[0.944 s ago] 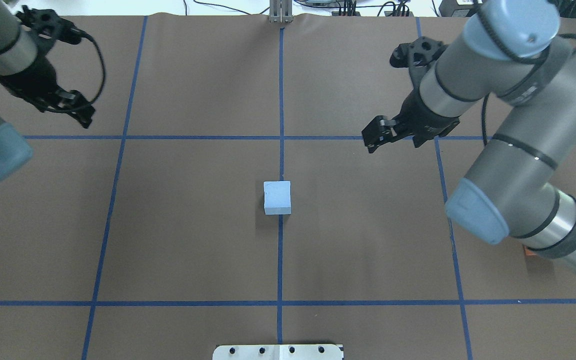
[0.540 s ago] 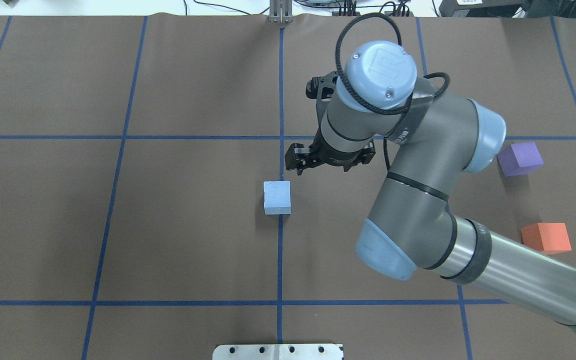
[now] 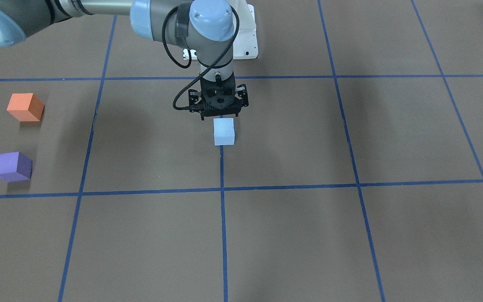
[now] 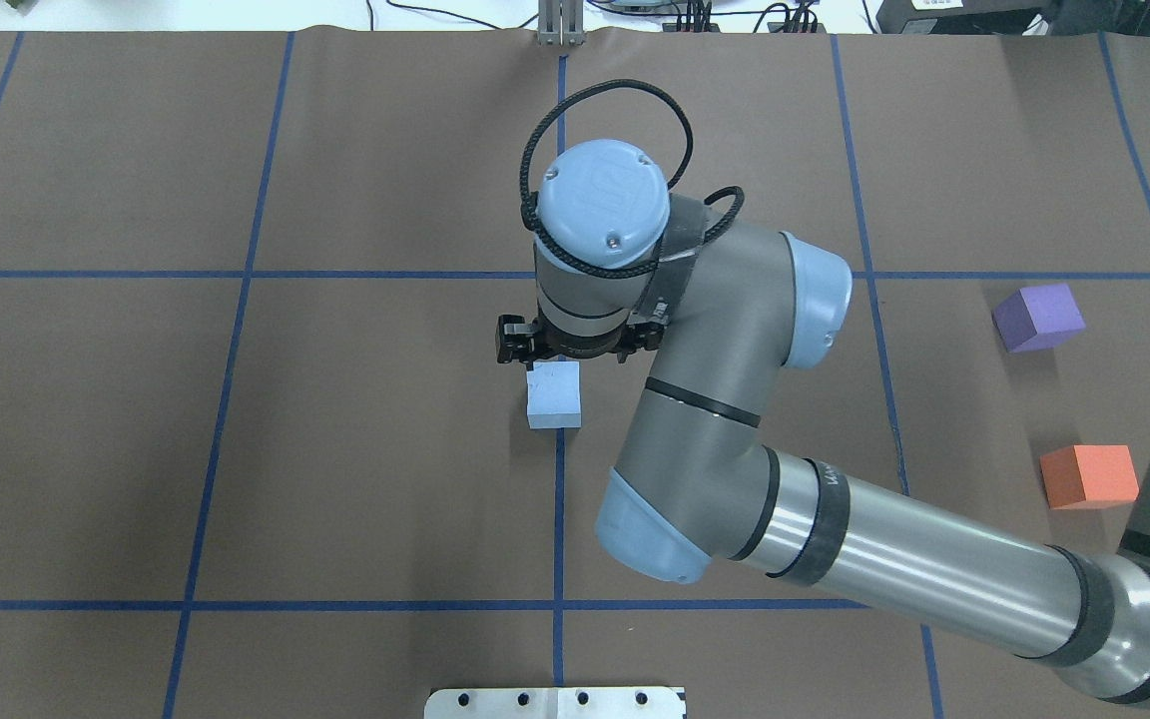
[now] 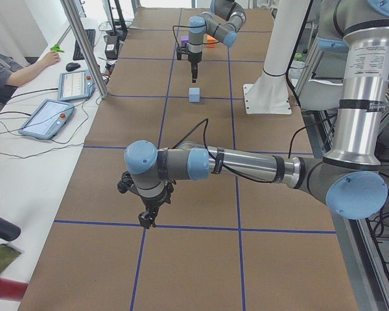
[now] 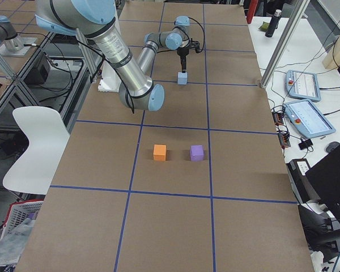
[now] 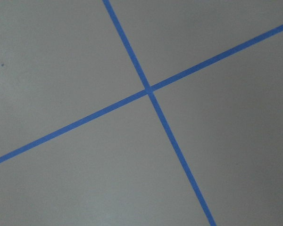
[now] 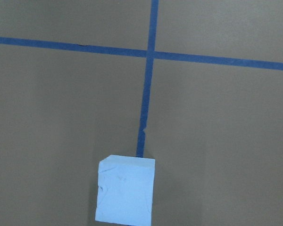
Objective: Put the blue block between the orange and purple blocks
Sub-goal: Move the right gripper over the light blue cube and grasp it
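Blue block: the blue block [image 4: 554,394] sits flat on the brown table [image 4: 335,449], right on the middle blue tape line [image 4: 558,519]. It is on the robot's side of a tape cross, near it. Nothing touches it.
Right gripper: the right gripper [image 3: 219,114] points straight down. It hangs well above the blue block with a clear gap between them. The side views show it right over the block.
Right gripper's grip: it holds nothing. Its fingers are wide open.
Right wrist view: the blue block shows at the bottom edge, with the tape cross farther off. No fingers show here.
Orange block: the orange block [image 4: 1089,475] is far off on the robot's right side, well apart from the blue block.
Purple block: the purple block [image 4: 1037,318] is near the orange one, a bit farther from the robot. There is bare table between the two.
Left gripper: the left gripper [image 5: 146,220] hangs high over the table, far off on the robot's left. It shows only in a side view, open and empty.
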### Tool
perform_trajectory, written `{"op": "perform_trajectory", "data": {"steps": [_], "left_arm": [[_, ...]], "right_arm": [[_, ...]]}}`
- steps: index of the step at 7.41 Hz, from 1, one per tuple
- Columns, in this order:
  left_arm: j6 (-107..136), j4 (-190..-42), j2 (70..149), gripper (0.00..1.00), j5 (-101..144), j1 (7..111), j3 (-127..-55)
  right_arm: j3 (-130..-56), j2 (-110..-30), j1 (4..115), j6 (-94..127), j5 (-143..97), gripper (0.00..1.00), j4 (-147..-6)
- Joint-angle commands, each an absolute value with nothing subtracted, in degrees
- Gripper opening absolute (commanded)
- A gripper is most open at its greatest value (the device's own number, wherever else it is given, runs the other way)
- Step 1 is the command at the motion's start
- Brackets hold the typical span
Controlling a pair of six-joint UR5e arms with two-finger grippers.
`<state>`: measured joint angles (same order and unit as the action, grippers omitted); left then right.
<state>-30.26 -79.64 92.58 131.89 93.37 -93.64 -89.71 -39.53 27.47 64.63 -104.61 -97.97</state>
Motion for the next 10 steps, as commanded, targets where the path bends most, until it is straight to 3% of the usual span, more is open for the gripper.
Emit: {"op": "perform_trajectory", "data": {"steps": [1, 7, 8, 9, 10], "left_arm": [[-30.4, -79.8, 92.2, 1.0, 131.9, 93.7, -93.8], [-30.0, -79.9, 90.4, 1.0, 131.9, 93.7, -95.4], [-30.0, -79.9, 90.2, 1.0, 132.0, 93.7, -95.4], [-29.7, -80.1, 89.2, 1.0, 132.1, 93.7, -95.3], [-26.3, -82.1, 89.1, 1.0, 132.1, 93.7, -95.1]], "right_arm": [[-84.3, -39.1, 25.7, 66.8, -102.7, 1.0, -91.7], [-82.7, -41.6, 24.5, 67.8, -102.4, 0.99, -90.3], [-82.7, -41.2, 24.5, 68.4, -102.4, 0.87, -90.3], [-82.8, -41.1, 24.5, 68.5, -102.5, 0.49, -90.2], [-82.8, -41.1, 24.5, 68.1, -102.6, 0.21, -90.2]]}}
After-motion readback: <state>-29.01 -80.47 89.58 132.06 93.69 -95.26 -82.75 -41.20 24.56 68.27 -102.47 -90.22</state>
